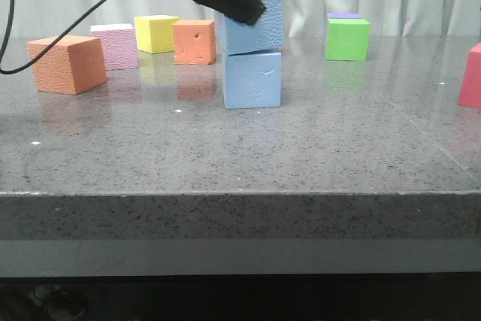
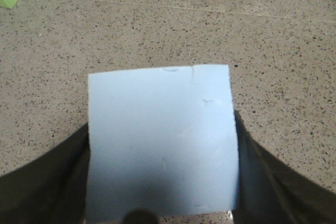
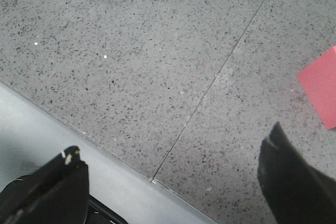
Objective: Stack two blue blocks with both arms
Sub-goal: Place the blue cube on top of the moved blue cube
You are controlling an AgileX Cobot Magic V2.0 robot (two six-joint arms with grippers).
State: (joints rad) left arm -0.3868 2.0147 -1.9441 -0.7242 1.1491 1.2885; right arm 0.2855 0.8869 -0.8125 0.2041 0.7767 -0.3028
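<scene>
Front view shows the upper blue block (image 1: 255, 24) sitting on the lower blue block (image 1: 252, 79), near the middle of the grey worktop (image 1: 240, 155). The upper one is tilted and shifted slightly to the right, so its edges do not line up with the cube beneath. The left gripper (image 1: 239, 7) reaches in from the upper left and clamps that top block; in the left wrist view the pale blue face (image 2: 160, 142) fills the space between the two dark fingers (image 2: 47, 182), which press against its sides.

What the coming move turns on, by my judgement, is that the held cube lies directly above its partner but skewed, so letting go cleanly depends on its bottom face resting flat first.

The right gripper (image 3: 173, 182) hangs well apart from the stack, over the near edge of the worktop, its jaws spread wide and holding nothing. The left arm is plainly the nearer one.

Count: two blue blocks, two orange blocks (image 1: 68, 64), one pink (image 1: 115, 44), one yellow (image 1: 155, 33), one green (image 1: 347, 38) with a purple one (image 1: 344, 15) behind it, and one red block (image 1: 472, 77) at the right edge.
</scene>
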